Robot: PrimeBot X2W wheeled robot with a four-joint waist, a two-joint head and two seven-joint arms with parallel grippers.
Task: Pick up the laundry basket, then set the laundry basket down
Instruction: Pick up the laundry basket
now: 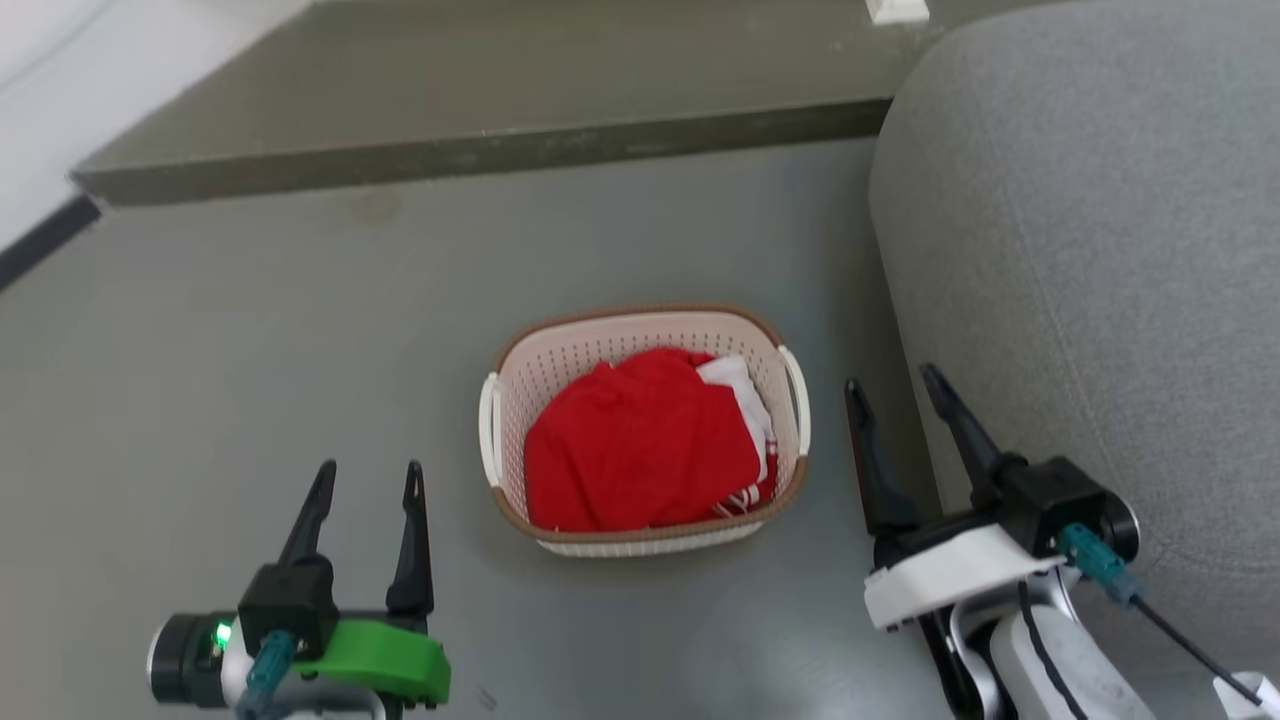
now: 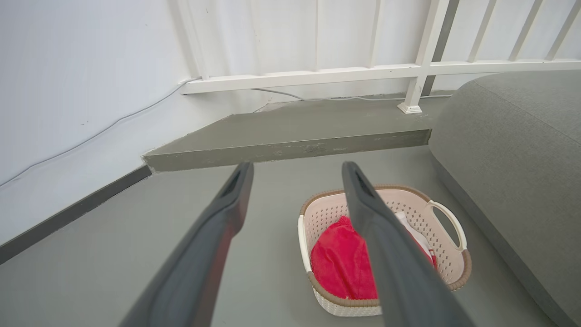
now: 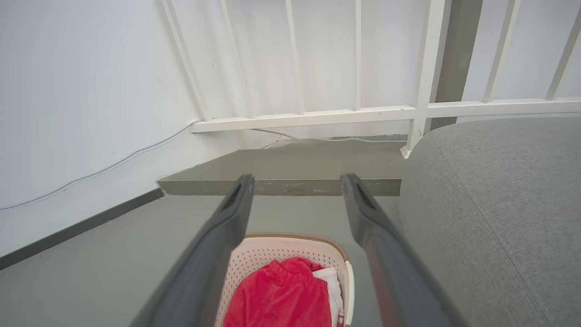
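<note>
**Basket on the grey floor between two open grippers**

At the far left a white wall (image 1: pixel 50 90) meets the floor along a dark skirting strip (image 1: pixel 40 240), and in the left wrist view a thin cable (image 2: pixel 91 134) runs along that wall. The floor (image 1: pixel 250 350) is smooth, matt grey, with a faint sheen near the bottom edge. The left gripper (image 1: pixel 371 467) hangs over it at the lower left, its two dark fingers parted with bare floor between them, holding nothing.

Behind, a low raised step (image 1: pixel 500 90) of a slightly greener grey crosses the room, its front edge scuffed. A white railing (image 2: pixel 317 72) stands on it, its post foot (image 1: pixel 897 10) near the step's right end.

The laundry basket (image 1: pixel 600 350) sits upright on the floor in the middle, between the two grippers and touching neither. Inside lie a red garment (image 1: pixel 630 450) and a white cloth (image 1: pixel 740 385).

Just right of the basket, the right gripper (image 1: pixel 891 378) is also spread open and empty, fingers near the basket's right handle but apart from it.

A grey upholstered sofa (image 1: pixel 1080 250) with a rounded edge takes the right side, close beside the right gripper.
</note>
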